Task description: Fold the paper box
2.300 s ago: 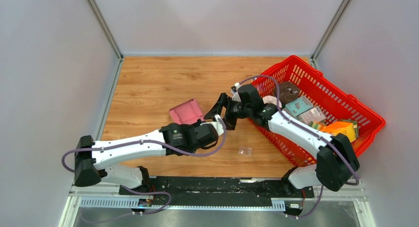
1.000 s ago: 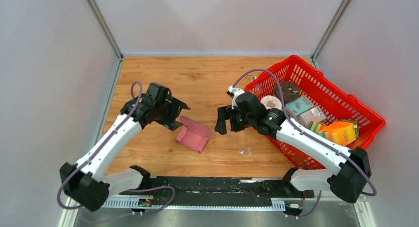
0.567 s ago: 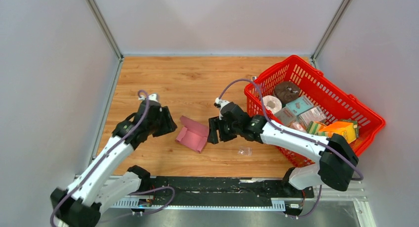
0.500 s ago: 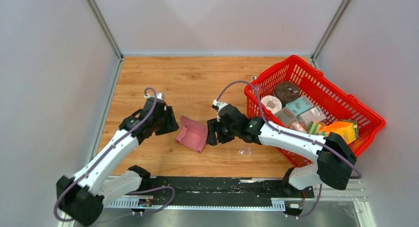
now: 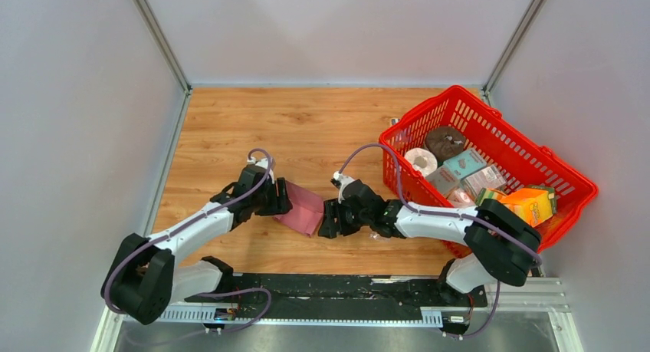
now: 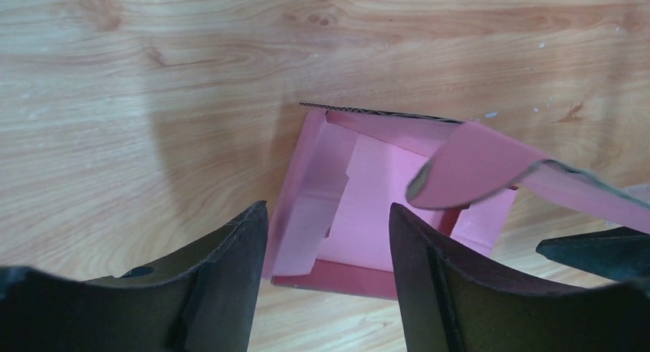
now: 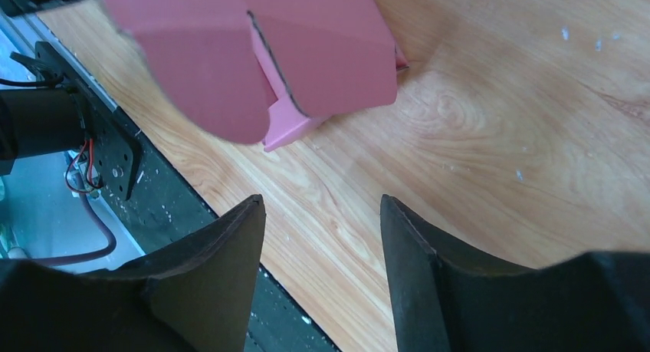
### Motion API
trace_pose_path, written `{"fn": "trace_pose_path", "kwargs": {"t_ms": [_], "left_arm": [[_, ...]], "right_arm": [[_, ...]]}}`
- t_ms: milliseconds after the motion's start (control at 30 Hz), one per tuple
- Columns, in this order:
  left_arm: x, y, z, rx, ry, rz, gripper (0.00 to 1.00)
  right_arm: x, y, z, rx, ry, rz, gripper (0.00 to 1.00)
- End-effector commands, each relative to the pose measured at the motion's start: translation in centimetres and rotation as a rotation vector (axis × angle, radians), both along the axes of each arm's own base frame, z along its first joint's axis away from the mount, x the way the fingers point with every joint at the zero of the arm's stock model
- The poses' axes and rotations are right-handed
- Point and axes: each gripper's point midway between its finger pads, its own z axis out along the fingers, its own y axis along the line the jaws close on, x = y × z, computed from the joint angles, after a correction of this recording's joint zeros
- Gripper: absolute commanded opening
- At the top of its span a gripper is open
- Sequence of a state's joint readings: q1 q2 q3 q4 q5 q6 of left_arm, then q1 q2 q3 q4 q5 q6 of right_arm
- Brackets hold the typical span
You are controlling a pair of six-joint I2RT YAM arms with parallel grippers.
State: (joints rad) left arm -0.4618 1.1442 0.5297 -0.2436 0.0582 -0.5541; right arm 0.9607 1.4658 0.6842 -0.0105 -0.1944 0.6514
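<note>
**While the Box Is Flanked**

Since opposed pressure is presumably needed to close its flaps, the paper box [image 5: 301,211], lying mid-way across the wood-grain table [image 5: 306,129], is bracketed by the left gripper [image 5: 282,202] and right gripper [image 5: 325,218]. Both sets of jaws are spread, and nothing is pinched. Thin pink card, creased walls and one curled, lifted flap are seen.

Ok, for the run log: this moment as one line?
paper box: half-folded, flap up | left gripper: open, at box | right gripper: open, at box
</note>
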Motion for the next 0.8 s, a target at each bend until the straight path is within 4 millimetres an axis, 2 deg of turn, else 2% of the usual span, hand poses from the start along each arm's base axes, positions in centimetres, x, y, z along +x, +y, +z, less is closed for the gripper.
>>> {"fn": "trace_pose_path", "kwargs": {"t_ms": [0,67,167,267,367,433,500,533,600,633,767], "left_arm": [[1.6,-1.6,0.0,-0.083,-0.092,-0.035,0.65],[1.8,-2.0,0.2,-0.121,-0.116,-0.021,0.64],[1.0,-2.1,0.2,-0.179,-0.129,0.011,0.63],[-0.1,-2.4,0.3,-0.231,-0.124,0.039,0.63],[-0.7,-3.1,1.3,-0.274,-0.144,0.040,0.61],[-1.0,-2.9,1.7,-0.273,-0.148,0.047,0.61],[-1.3,-2.6,2.4,-0.274,-0.171,0.044,0.63],[-1.9,-2.0,1.8,-0.244,-0.142,0.054,0.64],[-2.2,-1.2,2.1,-0.221,-0.149,0.071,0.66],[-2.7,-0.3,1.5,-0.182,-0.124,0.094,0.66],[-3.5,1.1,0.8,-0.151,-0.110,0.149,0.57]], "right_arm": [[1.9,2.0,0.8,0.087,-0.050,-0.037,0.60],[2.7,2.2,0.5,0.077,-0.029,-0.066,0.60],[3.7,1.7,-0.2,0.051,-0.018,-0.111,0.62],[5.5,1.0,-0.6,0.034,-0.007,-0.148,0.63],[7.4,0.3,-0.2,0.052,-0.008,-0.171,0.63],[8.0,-0.7,-0.6,0.004,-0.007,-0.179,0.63],[7.8,-1.6,-0.9,-0.039,0.006,-0.180,0.64],[7.6,-1.8,-0.9,-0.048,0.009,-0.186,0.64],[6.7,-2.4,-1.1,-0.051,0.033,-0.191,0.65],[6.5,-2.5,-1.0,-0.045,0.036,-0.194,0.65],[6.2,-2.3,-0.8,-0.049,-0.011,-0.191,0.61]]}}
